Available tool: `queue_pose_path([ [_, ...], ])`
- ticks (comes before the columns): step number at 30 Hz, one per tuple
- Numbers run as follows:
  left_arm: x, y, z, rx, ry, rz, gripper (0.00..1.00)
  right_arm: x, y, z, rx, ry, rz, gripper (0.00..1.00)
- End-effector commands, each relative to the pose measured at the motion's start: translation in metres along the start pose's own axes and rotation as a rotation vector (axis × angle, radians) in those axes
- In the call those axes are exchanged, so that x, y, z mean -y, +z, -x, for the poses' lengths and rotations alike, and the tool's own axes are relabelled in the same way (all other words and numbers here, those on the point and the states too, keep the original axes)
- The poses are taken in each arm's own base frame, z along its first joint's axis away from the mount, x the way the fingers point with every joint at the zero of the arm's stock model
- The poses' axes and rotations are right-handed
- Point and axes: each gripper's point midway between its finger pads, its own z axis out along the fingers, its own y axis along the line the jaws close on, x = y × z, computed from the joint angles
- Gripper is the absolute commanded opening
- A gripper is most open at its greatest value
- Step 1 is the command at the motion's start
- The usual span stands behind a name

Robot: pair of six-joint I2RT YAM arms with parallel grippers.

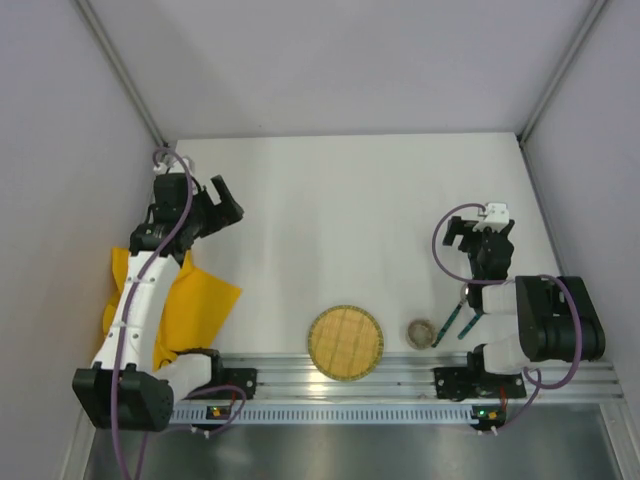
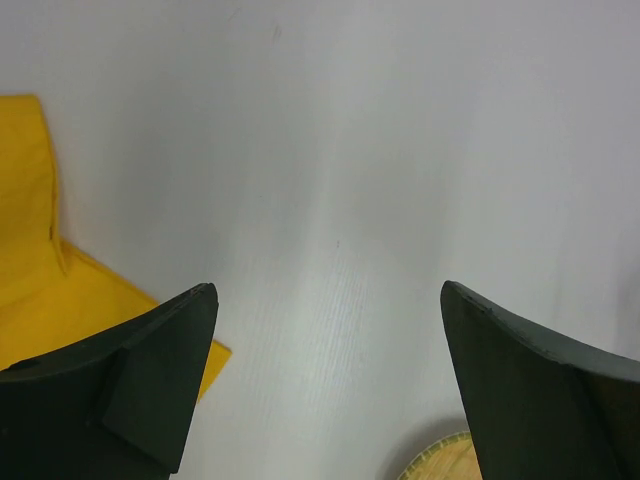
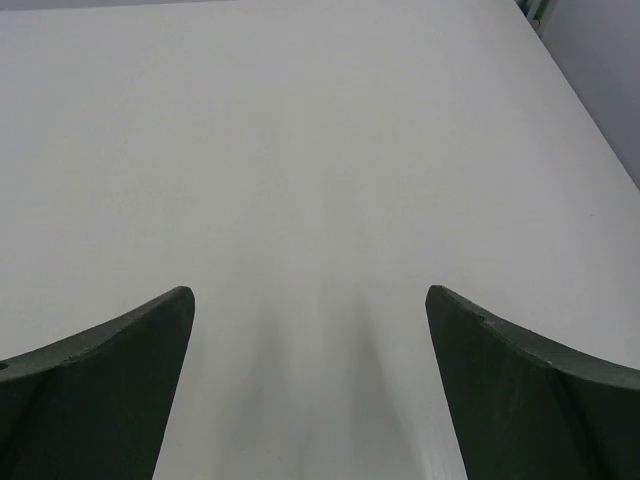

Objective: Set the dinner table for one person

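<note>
**A:** How did the left pincer (image 2: 325,290) stand?

**B:** Its jaws were spread wide with nothing between them, over the white dinner table (image 2: 380,150). A yellow cloth (image 2: 40,270) lay just to its left. A round woven mat (image 2: 440,462) sat further back on its right, by the aluminium rail (image 1: 400,375).

**A:** And the right pincer (image 3: 310,290)?

**B:** It was equally agape and empty, with bare tabletop beneath and ahead. Behind it, toward its base, lay two slim green-handled utensils (image 1: 460,322) and a small round dish (image 1: 420,333).
</note>
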Motion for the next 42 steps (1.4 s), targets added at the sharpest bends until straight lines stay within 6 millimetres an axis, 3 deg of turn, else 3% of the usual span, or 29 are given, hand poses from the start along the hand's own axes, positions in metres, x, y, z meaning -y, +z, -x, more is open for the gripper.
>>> queue_pose_path([
  [1,-0.035,-0.007,-0.002,-0.004,-0.026,0.207,0.98,-0.006,0.003,0.018,0.069,-0.007,0.025,1.0],
  [4,-0.05,0.001,-0.017,-0.058,-0.051,0.287,0.98,-0.006,0.003,0.018,0.071,-0.006,0.025,1.0],
  [8,-0.089,0.006,-0.045,-0.165,-0.071,0.496,0.98,-0.006,0.003,0.018,0.069,-0.007,0.025,1.0],
  [11,-0.107,0.008,-0.053,-0.215,-0.042,0.6,0.98,-0.006,0.003,0.018,0.069,-0.007,0.025,1.0],
  [19,-0.137,0.04,-0.063,-0.312,0.036,0.766,0.98,-0.006,0.003,0.019,0.076,-0.007,0.025,1.0],
  [22,-0.153,0.048,-0.055,-0.343,0.095,0.889,0.98,-0.006,0.003,0.019,0.076,-0.005,0.026,1.0],
  [23,-0.152,0.051,-0.044,-0.326,0.105,0.899,0.98,-0.006,0.003,0.018,0.074,-0.005,0.026,1.0],
  [26,-0.151,0.072,-0.045,-0.366,0.137,0.87,0.97,-0.005,0.003,0.019,0.077,-0.005,0.016,1.0],
  [27,-0.153,0.075,-0.05,-0.382,0.13,0.872,0.96,-0.002,0.003,0.018,0.074,-0.037,0.006,1.0],
  [28,-0.156,0.082,-0.06,-0.412,0.113,0.886,0.96,-0.013,0.002,0.019,0.078,-0.039,0.021,1.0],
  [30,-0.159,0.088,-0.075,-0.446,0.069,0.886,0.94,-0.004,0.002,0.019,0.062,-0.034,-0.052,1.0],
  [32,-0.165,0.095,-0.095,-0.472,0.001,0.873,0.92,-0.006,0.007,0.033,0.079,-0.033,-0.049,1.0],
  [33,-0.166,0.098,-0.099,-0.467,-0.009,0.87,0.92,-0.007,0.008,0.024,0.016,-0.055,-0.043,1.0],
  [34,-0.18,0.096,-0.096,-0.456,-0.04,0.886,0.91,-0.01,0.009,0.033,0.007,-0.061,-0.036,1.0],
  [36,-0.189,0.103,-0.094,-0.427,-0.04,0.877,0.91,-0.017,0.016,0.042,-0.069,-0.064,-0.017,1.0],
  [38,-0.2,0.105,-0.088,-0.421,-0.029,0.9,0.9,-0.029,0.019,0.072,-0.057,0.0,0.023,1.0],
  [39,-0.204,0.106,-0.085,-0.416,-0.033,0.906,0.89,-0.034,0.015,0.066,-0.103,0.041,0.034,1.0],
  [42,-0.215,0.113,-0.075,-0.384,-0.042,0.927,0.86,-0.052,0.003,0.082,-0.056,0.101,0.079,1.0],
])
